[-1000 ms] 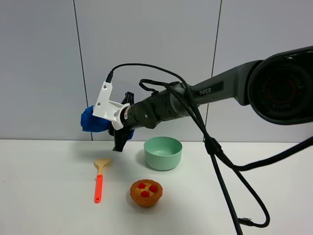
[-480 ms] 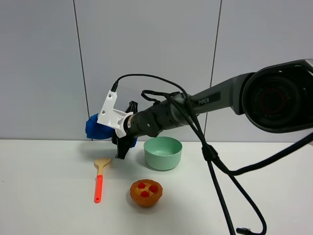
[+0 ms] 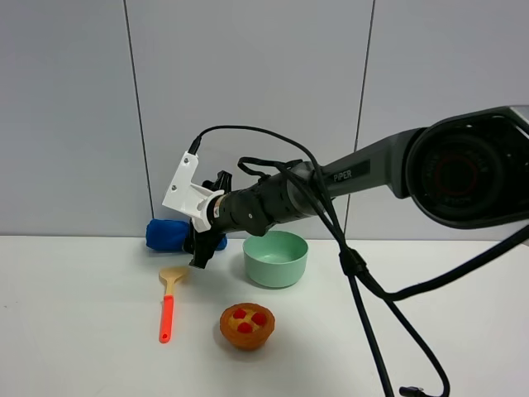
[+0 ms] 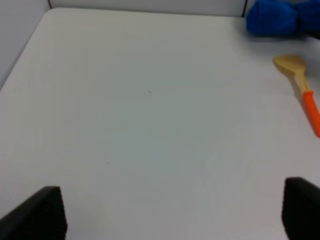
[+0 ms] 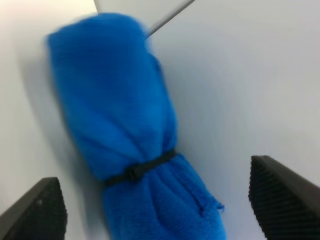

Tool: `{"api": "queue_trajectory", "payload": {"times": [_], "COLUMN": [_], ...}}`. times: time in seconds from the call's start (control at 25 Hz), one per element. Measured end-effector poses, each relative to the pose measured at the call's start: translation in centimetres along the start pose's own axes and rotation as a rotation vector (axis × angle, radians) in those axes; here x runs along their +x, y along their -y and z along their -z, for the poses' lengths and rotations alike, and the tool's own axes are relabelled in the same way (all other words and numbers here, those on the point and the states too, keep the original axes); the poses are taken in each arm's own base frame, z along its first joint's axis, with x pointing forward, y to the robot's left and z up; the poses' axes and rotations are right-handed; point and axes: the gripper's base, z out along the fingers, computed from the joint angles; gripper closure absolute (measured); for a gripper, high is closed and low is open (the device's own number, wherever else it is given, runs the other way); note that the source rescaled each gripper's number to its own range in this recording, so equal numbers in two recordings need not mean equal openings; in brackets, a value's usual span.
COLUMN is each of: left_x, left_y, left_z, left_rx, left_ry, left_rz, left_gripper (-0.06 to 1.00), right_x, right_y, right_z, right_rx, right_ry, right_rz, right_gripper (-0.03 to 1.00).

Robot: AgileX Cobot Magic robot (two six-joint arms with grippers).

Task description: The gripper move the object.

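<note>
A blue rolled cloth point(image 3: 164, 234) tied with a black band lies on the white table against the back wall. My right gripper point(image 3: 202, 248) reaches across to it and stands open, its two fingers wide apart on either side of the roll in the right wrist view point(image 5: 160, 205), where the cloth point(image 5: 120, 120) fills the middle. The fingers do not press on it. My left gripper point(image 4: 172, 212) is open and empty over bare table. The cloth point(image 4: 272, 19) shows far off in the left wrist view. The left arm is out of the exterior view.
A wooden spoon with an orange handle point(image 3: 169, 298) lies just in front of the cloth, also in the left wrist view point(image 4: 300, 80). A green bowl point(image 3: 275, 258) stands to the right of the gripper. A tart with red berries point(image 3: 246, 324) sits nearer the front.
My right gripper has come down and to the right with the blue cloth. The cloth was held in the air; now it rests on the table and the fingers are apart.
</note>
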Motion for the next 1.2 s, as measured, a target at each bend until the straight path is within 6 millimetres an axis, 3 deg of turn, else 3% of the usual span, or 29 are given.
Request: {"api": "queue_trajectory", "payload": {"times": [0.08,0.2,0.36,0.52,0.56,0.68,0.72,0.76,0.88,0.96,1.04,1.2], "left_x": [0.0,0.0,0.0,0.0,0.0,0.0,0.0,0.0,0.0,0.0,0.0,0.0], "left_y": [0.0,0.0,0.0,0.0,0.0,0.0,0.0,0.0,0.0,0.0,0.0,0.0], "left_z": [0.0,0.0,0.0,0.0,0.0,0.0,0.0,0.0,0.0,0.0,0.0,0.0], "left_rx": [0.0,0.0,0.0,0.0,0.0,0.0,0.0,0.0,0.0,0.0,0.0,0.0], "left_ry": [0.0,0.0,0.0,0.0,0.0,0.0,0.0,0.0,0.0,0.0,0.0,0.0], "left_rz": [0.0,0.0,0.0,0.0,0.0,0.0,0.0,0.0,0.0,0.0,0.0,0.0], "left_gripper": [-0.06,-0.06,-0.06,-0.06,-0.06,-0.06,-0.06,-0.06,-0.06,-0.06,-0.06,-0.06], "right_x": [-1.1,-4.8,-9.7,-12.3,-12.3,-12.9,-12.6,-12.1,-11.1,-11.0,-10.9,-8.6], "right_y": [0.9,3.8,9.1,13.8,13.8,16.0,17.0,17.5,18.6,19.4,19.6,16.8], "right_z": [0.6,2.8,8.1,14.9,14.9,20.2,23.4,25.3,29.5,31.6,33.8,36.7], "right_rx": [0.01,0.052,0.081,0.007,0.007,-0.044,-0.042,-0.031,0.025,0.077,0.091,0.016], "right_ry": [0.01,0.059,0.093,0.017,0.017,-0.119,-0.252,-0.351,-0.548,-0.566,-0.564,-0.626], "right_rz": [0.003,-0.016,-0.159,-0.356,-0.356,-0.513,-0.602,-0.618,-0.644,-0.665,-0.679,-0.725], "right_gripper": [0.25,0.24,0.24,0.24,0.24,0.24,0.24,0.24,0.24,0.24,0.24,0.24]}}
